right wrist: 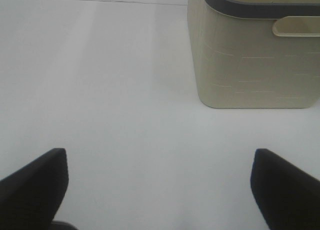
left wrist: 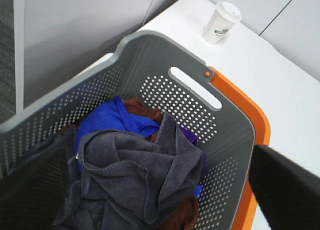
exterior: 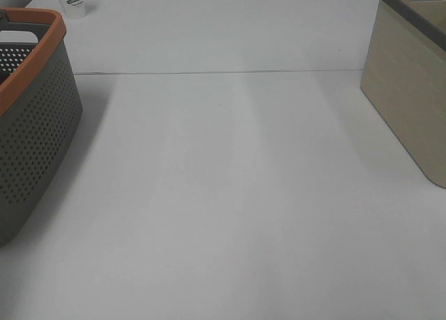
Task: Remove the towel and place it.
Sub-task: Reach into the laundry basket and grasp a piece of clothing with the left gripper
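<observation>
White bench (exterior: 230, 194) ahead, we are hovering our left claw (left wrist: 285, 185), wide open, over the basket's (left wrist: 190, 107) grey towel (left wrist: 135, 180), needing to pinch only its top fold; right claw (right wrist: 160, 190) gaping wide.

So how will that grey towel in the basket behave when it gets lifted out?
Probably floppy: the towel lies crumpled in deep folds, so it should drape and hang long. Its plush pile likely grips well. It overlaps the blue cloth, which may drag along.

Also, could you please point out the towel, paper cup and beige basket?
towel (left wrist: 134, 182), left wrist view, top folds.
paper cup (left wrist: 217, 30), left wrist view, side wall.
beige basket (right wrist: 250, 64), right wrist view, front wall.
</observation>
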